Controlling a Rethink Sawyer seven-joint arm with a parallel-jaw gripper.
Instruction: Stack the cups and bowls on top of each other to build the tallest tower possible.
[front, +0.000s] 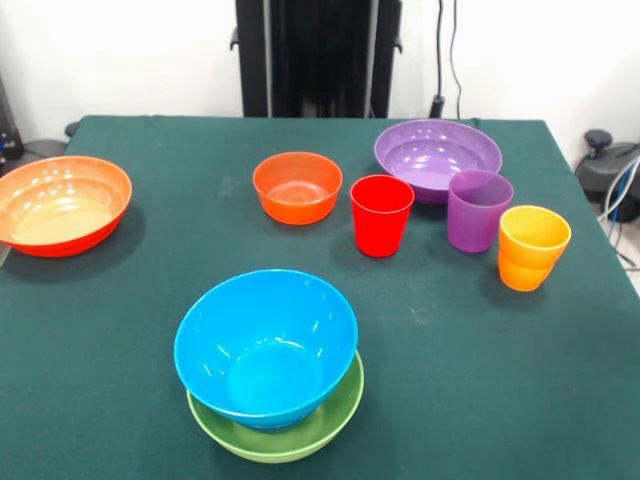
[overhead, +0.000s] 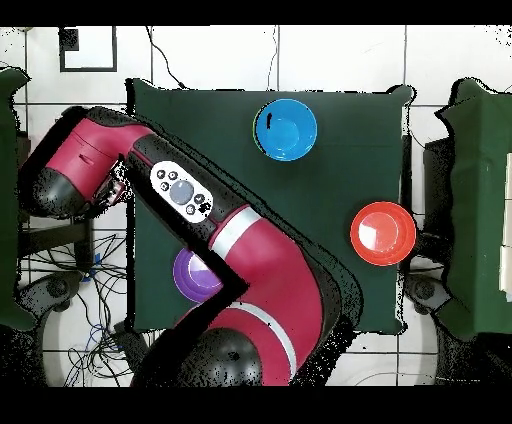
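A deep light blue bowl (front: 265, 345) (overhead: 285, 129) sits nested in a lime green bowl (front: 290, 435) near the table's front edge, a two-piece tower. The wide orange-red bowl (front: 62, 205) (overhead: 383, 233) lies at the far left. A small orange bowl (front: 297, 187) stands mid-table beside the red cup (front: 381, 215). Behind them is the wide purple bowl (front: 437, 157) (overhead: 190, 275), then the purple cup (front: 478, 210) and the waisted orange cup (front: 533, 247) to the right. All are upright and apart. In the overhead view the red arm (overhead: 250, 260) covers the cups. No gripper shows.
The table wears a dark green cloth (front: 450, 350). The orange-red bowl overhangs its left edge. Cables (front: 615, 200) hang off the right side. In the overhead view the folded arm crosses the table's lower left part and reaches past its left edge.
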